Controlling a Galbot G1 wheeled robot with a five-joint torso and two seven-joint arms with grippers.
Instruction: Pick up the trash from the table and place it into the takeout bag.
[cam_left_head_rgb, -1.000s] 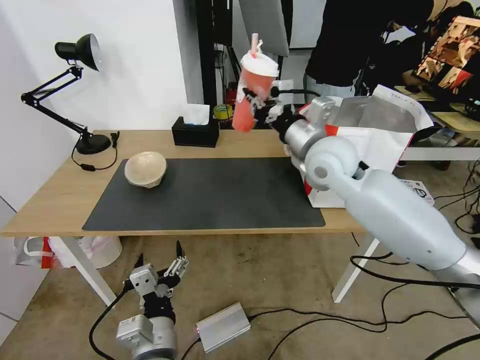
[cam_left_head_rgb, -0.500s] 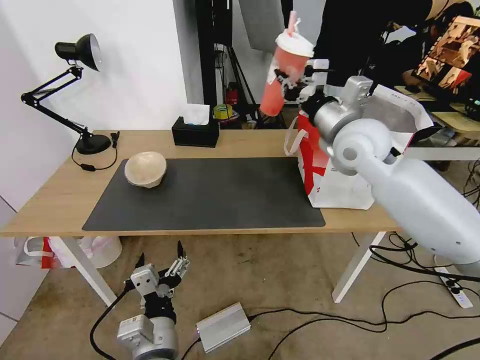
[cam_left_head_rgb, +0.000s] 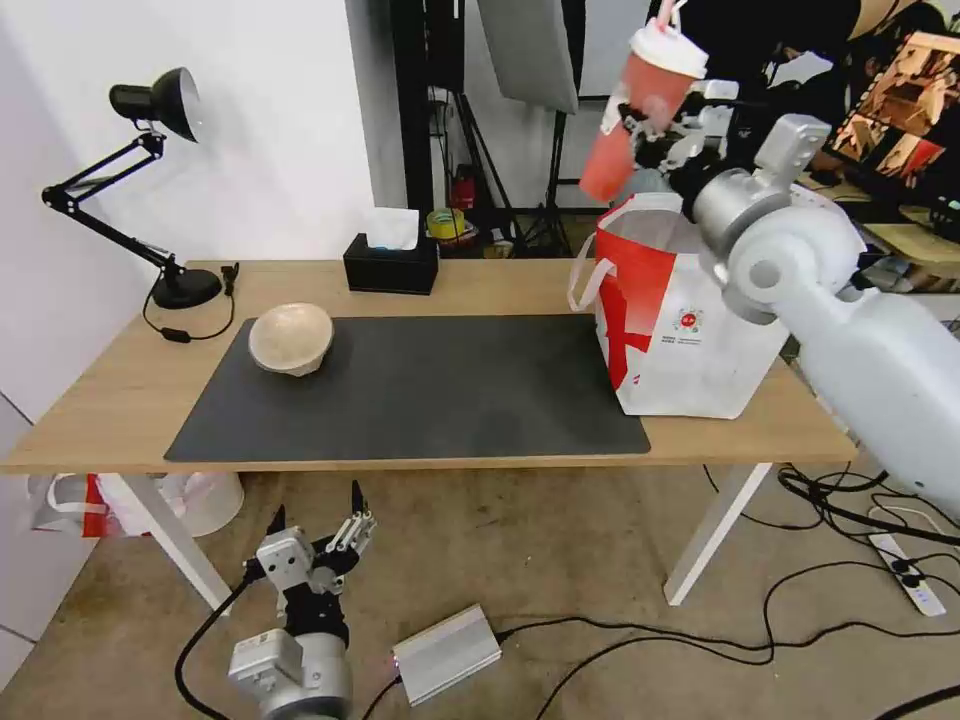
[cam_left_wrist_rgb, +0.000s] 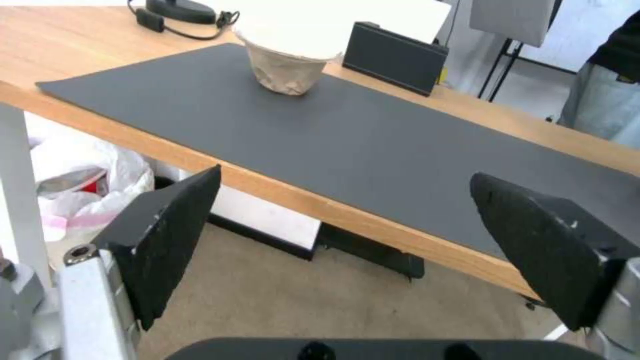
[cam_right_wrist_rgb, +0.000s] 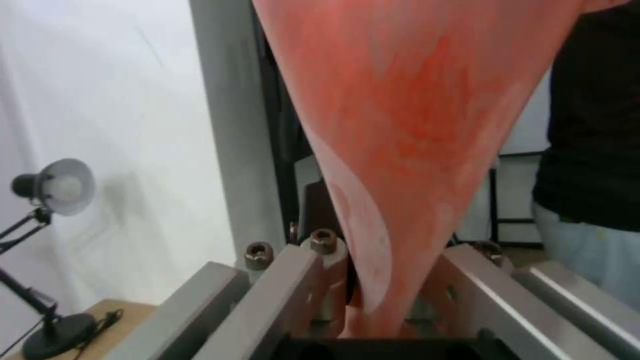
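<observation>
Red drink cup (cam_left_head_rgb: 640, 110) tilts in my right gripper's (cam_left_head_rgb: 655, 135) clamp above the takeout bag (cam_left_head_rgb: 680, 320); releasing early could clip the rim.

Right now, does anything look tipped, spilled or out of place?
One thing is askew. The cup, clamped in the right gripper above the bag, leans with its lid tilted; no spill shows. The beige bowl sits upright on the mat. The left gripper is open in front of the table.
</observation>
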